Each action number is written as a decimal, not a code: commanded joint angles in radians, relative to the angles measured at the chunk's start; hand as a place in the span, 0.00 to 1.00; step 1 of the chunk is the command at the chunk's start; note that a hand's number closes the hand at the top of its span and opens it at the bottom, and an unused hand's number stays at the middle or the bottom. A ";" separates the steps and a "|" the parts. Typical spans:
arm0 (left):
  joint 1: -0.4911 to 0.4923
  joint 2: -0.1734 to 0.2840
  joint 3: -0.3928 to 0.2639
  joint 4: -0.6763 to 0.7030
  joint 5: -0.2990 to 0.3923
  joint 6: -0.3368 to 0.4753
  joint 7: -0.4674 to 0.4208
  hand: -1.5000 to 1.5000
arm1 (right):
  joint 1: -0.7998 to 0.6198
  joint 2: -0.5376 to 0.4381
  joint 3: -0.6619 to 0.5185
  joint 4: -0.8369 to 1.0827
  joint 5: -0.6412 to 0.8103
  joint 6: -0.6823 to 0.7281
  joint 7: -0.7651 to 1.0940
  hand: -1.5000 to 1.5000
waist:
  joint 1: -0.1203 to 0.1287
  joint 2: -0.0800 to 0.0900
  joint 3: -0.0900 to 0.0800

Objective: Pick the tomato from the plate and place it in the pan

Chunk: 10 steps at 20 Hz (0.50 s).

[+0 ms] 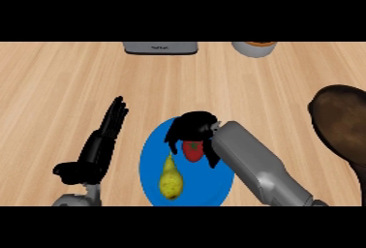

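Note:
A blue plate (151,160) lies at the lower centre of the wooden counter. On it sit a red tomato (193,150) and a yellow pear (170,180). My right hand (193,126) hangs over the plate's upper part with its fingers curled down around the tomato, which shows just below the palm. The dark brown pan (343,123) lies at the right edge, partly cut off. My left hand (107,133) rests left of the plate, fingers straight and pointing away, holding nothing.
A grey appliance (160,47) stands at the counter's far edge, left of centre. A white cup with orange contents (253,48) stands to its right. Bare wood lies between the plate and the pan.

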 commanded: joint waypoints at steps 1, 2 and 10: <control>-0.036 -0.011 0.006 -0.010 -0.008 0.004 0.036 0.50 | -0.036 0.026 -0.003 0.149 0.066 -0.094 -0.073 1.00 | 0.005 0.012 0.000; 0.047 0.000 -0.011 -0.047 0.005 -0.028 -0.010 0.50 | 0.027 0.027 0.056 0.059 0.036 -0.083 0.001 1.00 | 0.008 0.010 0.000; 0.061 0.002 -0.001 -0.050 -0.018 -0.030 -0.004 0.50 | 0.047 0.020 -0.057 0.030 0.062 -0.192 -0.078 1.00 | -0.007 0.007 0.000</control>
